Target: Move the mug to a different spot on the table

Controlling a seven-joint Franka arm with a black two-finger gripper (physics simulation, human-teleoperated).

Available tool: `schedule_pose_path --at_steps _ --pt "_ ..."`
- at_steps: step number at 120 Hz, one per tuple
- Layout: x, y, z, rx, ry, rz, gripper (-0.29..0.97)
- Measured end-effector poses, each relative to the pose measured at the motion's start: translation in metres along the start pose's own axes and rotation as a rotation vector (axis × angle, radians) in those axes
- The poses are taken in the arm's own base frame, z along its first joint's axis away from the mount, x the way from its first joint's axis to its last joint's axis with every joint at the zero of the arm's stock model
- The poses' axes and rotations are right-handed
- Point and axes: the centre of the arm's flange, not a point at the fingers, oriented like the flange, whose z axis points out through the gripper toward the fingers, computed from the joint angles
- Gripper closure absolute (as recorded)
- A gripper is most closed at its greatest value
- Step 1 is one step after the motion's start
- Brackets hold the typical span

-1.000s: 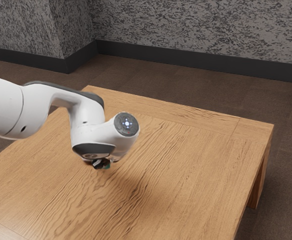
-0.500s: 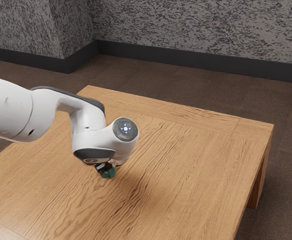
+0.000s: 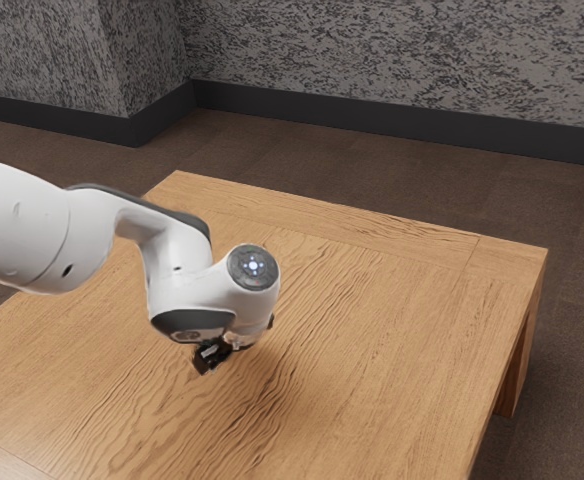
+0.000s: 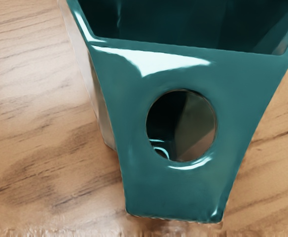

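Pincer (image 3: 210,358) set low on the counter (image 3: 402,320), right over the teal mug (image 4: 129,113); whether it is open or closed, I cannot tell.
On the wood-grained counter the pincer sits toward 9 o'clock of the middle, the mug directly beneath. It looks glossy, stiff, probably light and slippery. I'd pinch the flat handle slab (image 4: 183,192) beside its round hole (image 4: 181,126).

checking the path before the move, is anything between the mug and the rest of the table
Nothing visible does. The teal mug is close under the gripper, and the wooden table around them shows no other object in either view.
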Motion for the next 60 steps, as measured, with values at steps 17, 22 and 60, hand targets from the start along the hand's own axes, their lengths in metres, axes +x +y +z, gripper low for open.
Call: schedule_pose_path --at_steps 17,22,60 --pt "-0.014 0.005 -0.014 -0.019 -0.042 -0.02 0.02" --pt "-0.01 0.009 -0.024 -0.034 -0.062 -0.039 0.02" --pt "0.082 0.043 -0.162 0.0 -0.341 -0.159 0.0"
